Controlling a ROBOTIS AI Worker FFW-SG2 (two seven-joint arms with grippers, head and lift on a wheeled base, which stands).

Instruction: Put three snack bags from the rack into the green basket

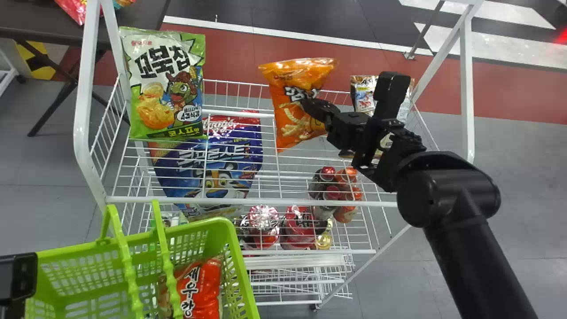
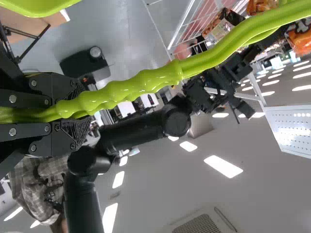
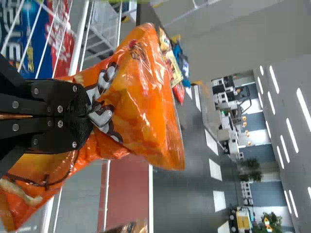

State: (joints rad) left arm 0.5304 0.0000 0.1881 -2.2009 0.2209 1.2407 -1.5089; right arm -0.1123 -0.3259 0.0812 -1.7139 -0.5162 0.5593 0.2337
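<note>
One orange bag (image 1: 290,126) in right tool (image 1: 313,107), one red bag (image 1: 201,288) in basket (image 1: 243,266)

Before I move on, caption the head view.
Black right gripper pinching an orange plastic snack bag at the white wire rack, bright-green plastic basket nearby.

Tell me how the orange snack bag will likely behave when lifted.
The orange snack bag will probably flex, creasing as it does where the right hand pinches it. Its puffed shape suggests little weight, and its shine hints at slipperiness.
</note>
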